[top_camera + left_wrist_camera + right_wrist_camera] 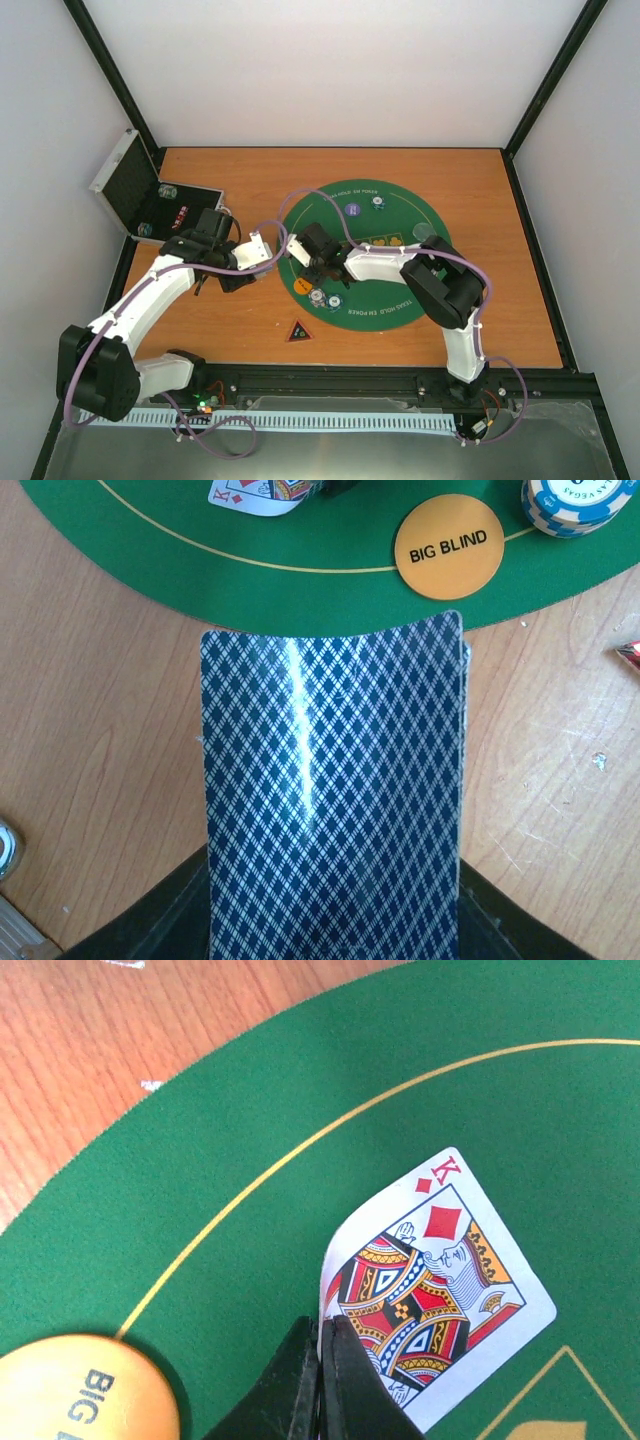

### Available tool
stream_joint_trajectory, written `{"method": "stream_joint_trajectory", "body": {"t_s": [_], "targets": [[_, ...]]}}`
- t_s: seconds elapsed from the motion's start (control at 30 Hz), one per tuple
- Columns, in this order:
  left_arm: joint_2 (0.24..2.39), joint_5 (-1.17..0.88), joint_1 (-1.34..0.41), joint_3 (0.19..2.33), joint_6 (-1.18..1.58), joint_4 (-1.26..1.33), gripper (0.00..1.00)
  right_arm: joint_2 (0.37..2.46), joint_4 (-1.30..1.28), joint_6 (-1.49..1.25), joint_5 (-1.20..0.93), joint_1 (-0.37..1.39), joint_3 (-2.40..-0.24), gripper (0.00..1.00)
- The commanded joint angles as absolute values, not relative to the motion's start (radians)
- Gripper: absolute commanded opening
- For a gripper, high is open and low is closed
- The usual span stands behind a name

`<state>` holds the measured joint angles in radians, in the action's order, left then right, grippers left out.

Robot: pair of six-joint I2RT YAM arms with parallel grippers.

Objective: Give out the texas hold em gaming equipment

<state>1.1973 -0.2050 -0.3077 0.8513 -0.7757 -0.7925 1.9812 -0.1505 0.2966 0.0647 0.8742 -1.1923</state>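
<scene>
L gripper [252,252] is clamped on a card deck [333,790], backs up w/ the blue-white diamond pattern showing. The top card bows a little across its width. The deck sits over bare wood of the table [90,730], and its tip just reaches the left edge of the round green mat [150,550].

R gripper [320,1345] is pinched tight on one edge of a king of diamonds [440,1260], face up over the left part of the mat. The card curls up at the pinched side. Can't tell if the rest lies flat on the felt.

An orange disc [447,546] marked BIG BLIND lies flat at the mat's near-left rim, just near of the king and close to the deck's tip, not touching either. A white-and-blue chip stack [570,502] sits right of it w/ a small gap btwn them.

On the far part of the mat a purple-blue chip [352,210] and a speckled white chip [377,202] lie side by side, apart. A clear disc [424,232] lies on the mat's right part.

The dark, red-edged triangle [298,331] lies flat on the wood near of the mat, apart from both grippers.

A silver case [125,185] stands open at the far-left corner, lid raised. The bits in its black lining are too small to ID.
</scene>
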Motion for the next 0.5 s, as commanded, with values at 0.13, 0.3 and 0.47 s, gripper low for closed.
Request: {"method": "stream_joint_trajectory", "body": {"t_s": [0.13,0.3,0.47], "targets": [[1.164,-0.204,-0.304,0.861,-0.771,-0.796,0.48,2.034,-0.142,0.310,0.084,0.875,-1.235,0.03],[1.160,-0.202,-0.304,0.862,-0.771,-0.799,0.48,2.059,-0.155,0.308,0.095,0.874,-1.267,0.03],[1.161,-0.201,-0.304,0.862,-0.772,-0.801,0.48,2.061,-0.156,0.301,0.077,0.874,-1.267,0.03]]}}
